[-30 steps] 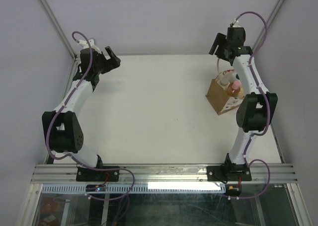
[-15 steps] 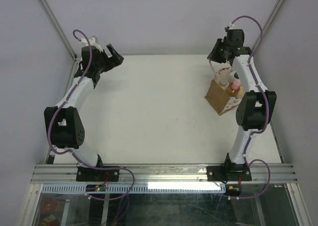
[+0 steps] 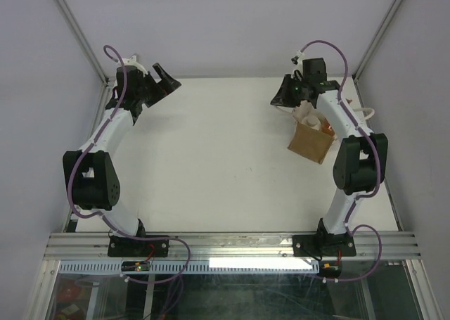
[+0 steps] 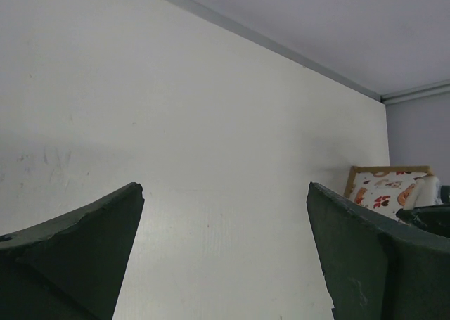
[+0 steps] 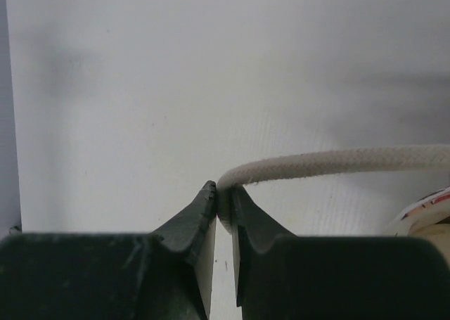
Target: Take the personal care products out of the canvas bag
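The brown canvas bag (image 3: 309,144) stands at the back right of the table, upright and turned at an angle. My right gripper (image 3: 283,98) is just left of it, shut on one cream loop handle (image 5: 337,162), which is pinched between the fingertips and drawn taut in the right wrist view (image 5: 223,193). Personal care products poke out of the bag's top: a pale bottle (image 3: 307,112) and a peach-orange one (image 3: 328,128), partly hidden by the arm. My left gripper (image 3: 169,81) hovers open at the back left, far from the bag (image 4: 383,192), with nothing between its fingers (image 4: 225,193).
The enclosure's back wall and corner posts run close behind both grippers. The right arm's elbow (image 3: 358,162) sits right beside the bag. White tabletop (image 3: 218,158) stretches between the two arms.
The right gripper closed on the bag's handle and moved left and forward, pulling the bag so that it turns on the table. The left gripper swung slightly to the right.
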### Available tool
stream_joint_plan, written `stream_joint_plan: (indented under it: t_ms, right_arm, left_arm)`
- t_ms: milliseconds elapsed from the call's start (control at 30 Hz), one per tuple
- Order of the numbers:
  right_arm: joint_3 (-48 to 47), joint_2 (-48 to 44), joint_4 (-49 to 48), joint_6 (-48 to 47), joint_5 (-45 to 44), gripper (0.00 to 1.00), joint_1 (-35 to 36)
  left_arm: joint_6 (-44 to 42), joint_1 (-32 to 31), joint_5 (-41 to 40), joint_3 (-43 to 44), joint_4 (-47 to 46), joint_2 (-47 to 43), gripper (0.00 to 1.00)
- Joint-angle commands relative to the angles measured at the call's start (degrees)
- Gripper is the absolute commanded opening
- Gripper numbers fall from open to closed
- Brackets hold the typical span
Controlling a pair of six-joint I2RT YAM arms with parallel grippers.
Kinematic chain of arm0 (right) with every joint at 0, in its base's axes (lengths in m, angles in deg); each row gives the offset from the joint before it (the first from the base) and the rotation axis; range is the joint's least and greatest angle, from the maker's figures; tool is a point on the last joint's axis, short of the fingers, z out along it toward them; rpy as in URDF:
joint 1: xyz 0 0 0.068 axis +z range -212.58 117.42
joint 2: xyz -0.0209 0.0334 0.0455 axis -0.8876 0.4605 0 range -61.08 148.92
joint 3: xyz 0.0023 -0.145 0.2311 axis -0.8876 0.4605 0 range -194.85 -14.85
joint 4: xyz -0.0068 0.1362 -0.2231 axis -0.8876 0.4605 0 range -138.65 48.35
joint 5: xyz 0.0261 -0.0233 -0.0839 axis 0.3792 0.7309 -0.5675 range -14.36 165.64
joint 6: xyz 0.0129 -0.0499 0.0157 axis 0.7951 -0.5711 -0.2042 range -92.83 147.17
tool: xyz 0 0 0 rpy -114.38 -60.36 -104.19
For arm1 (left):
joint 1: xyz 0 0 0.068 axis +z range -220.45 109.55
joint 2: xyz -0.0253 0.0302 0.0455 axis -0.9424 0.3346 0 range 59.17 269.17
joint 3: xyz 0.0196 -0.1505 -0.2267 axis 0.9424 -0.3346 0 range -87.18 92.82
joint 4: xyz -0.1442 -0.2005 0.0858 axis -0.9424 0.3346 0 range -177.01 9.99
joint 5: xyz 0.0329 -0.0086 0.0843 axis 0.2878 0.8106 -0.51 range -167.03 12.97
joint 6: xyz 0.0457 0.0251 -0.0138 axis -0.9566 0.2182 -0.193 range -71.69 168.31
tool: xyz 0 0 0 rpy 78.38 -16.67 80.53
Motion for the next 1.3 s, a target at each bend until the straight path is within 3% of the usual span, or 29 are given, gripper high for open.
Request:
stream_joint_plan:
  t_ms: [0, 267, 567, 833, 1200, 1267]
  right_arm:
    - [2.6, -7.72, -4.4, -0.41, 8.9, 0.14, 4.56]
    - [9.33, -12.54, -3.96, -2.63, 11.28, 0.14, 11.2]
    - [17.97, -19.79, -4.66, -6.4, 10.78, 0.15, 22.56]
    - [25.01, -28.02, -4.75, -7.73, 8.76, 0.18, 25.27]
    - [19.9, -32.15, 1.75, -11.48, -11.45, 0.67, 22.76]
    - [18.42, -32.77, 3.04, -11.41, -12.76, 0.71, 21.0]
  left_arm:
    - [4.27, -1.37, 3.1, 0.08, -1.36, -3.11, 0.99]
    - [8.19, -5.43, 5.8, -0.84, -2.05, -4.24, 0.98]
    - [12.96, -12.03, 7.18, -8.53, -9.11, -8.21, 0.98]
    - [17.81, -15.19, 7.21, -13.28, -12.5, -9.47, 0.97]
    - [19.53, -19.3, 7.47, -12.89, -13.27, -9.11, 0.98]
    - [19.87, -20.21, 8.0, -12.31, -13.22, -8.7, 0.98]
